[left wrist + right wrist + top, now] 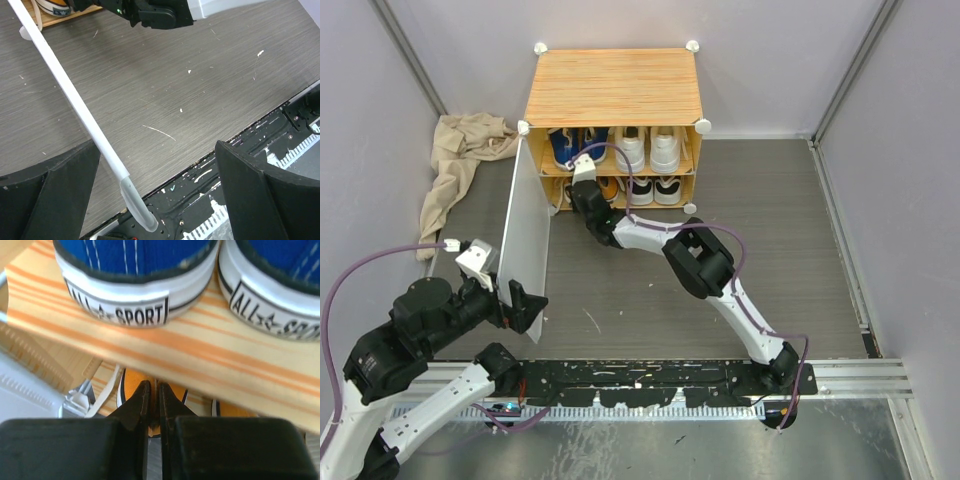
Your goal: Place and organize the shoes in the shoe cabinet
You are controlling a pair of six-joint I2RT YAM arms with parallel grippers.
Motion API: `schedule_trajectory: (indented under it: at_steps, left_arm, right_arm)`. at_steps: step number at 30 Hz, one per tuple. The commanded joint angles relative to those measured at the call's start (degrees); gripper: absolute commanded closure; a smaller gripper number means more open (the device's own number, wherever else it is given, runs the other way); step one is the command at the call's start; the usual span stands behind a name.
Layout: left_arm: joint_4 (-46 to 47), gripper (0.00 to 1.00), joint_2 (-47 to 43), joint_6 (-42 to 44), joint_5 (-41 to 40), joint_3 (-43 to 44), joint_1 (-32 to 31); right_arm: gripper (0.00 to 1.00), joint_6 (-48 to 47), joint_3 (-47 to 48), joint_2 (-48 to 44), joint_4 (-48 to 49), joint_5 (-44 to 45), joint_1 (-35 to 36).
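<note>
The shoe cabinet (613,85) stands at the back, its pale door (525,230) swung open toward me. Blue shoes (565,145) and white shoes (648,148) sit on the upper shelf, and another pair (655,190) with white toes is below on the right. My right gripper (578,193) reaches into the lower left compartment. In the right wrist view it (153,387) is shut on the heel edge of an orange shoe (131,385), under the shelf (200,355) that carries the blue shoes (135,260). My left gripper (156,150) is open astride the door's edge (75,100).
A beige cloth (460,165) lies crumpled against the left wall beside the cabinet. Grey walls close in both sides. The black mounting rail (670,375) runs along the near edge. The right arm's forearm (640,232) stretches across the floor in front of the cabinet.
</note>
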Motion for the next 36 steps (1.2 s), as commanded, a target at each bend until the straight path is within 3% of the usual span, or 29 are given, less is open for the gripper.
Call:
schedule_trajectory:
  at_steps: [1, 7, 9, 13, 17, 19, 24, 31, 36]
  left_arm:
    - [4.2, 0.02, 0.9, 0.8, -0.2, -0.5, -0.1]
    - [4.8, 0.02, 0.9, 0.4, -0.1, -1.1, -0.1]
    - [4.8, 0.02, 1.0, 0.3, -0.1, -1.1, -0.1]
    - [4.8, 0.02, 1.4, 0.5, 0.1, -1.1, -0.1]
    - [4.8, 0.02, 1.4, 0.6, 0.0, -1.1, -0.1]
    - [4.9, 0.02, 1.6, 0.8, 0.0, -0.9, -0.1]
    - [5.3, 0.02, 2.0, 0.9, 0.3, 0.7, -0.1]
    - [8.2, 0.02, 3.9, 1.3, 3.2, 3.8, -0.1]
    - [13.5, 0.02, 6.4, 0.2, 7.8, 5.8, -0.1]
  right_arm:
    - [0.99, -1.2, 8.6, 1.1, 4.4, 0.6, -1.4]
    - [0.97, 0.3, 8.8, 2.4, 3.4, -0.5, -1.7]
    - [0.82, 1.2, 7.0, 2.0, 3.8, -0.5, -1.7]
    - [0.43, 2.4, 0.7, -0.7, 6.2, -2.2, -1.5]
    - [0.2, 0.9, -8.4, -7.3, 10.7, -1.2, 0.1]
    - [0.14, -0.2, -12.0, -10.5, 11.3, 0.3, 1.1]
    - [0.06, 1.5, -22.6, -21.2, 9.4, 1.3, 2.1]
    - [0.02, 2.4, -39.7, -40.0, -1.7, 3.6, 2.1]
    - [0.02, 3.1, -48.3, -53.5, -14.8, 4.7, 2.1]
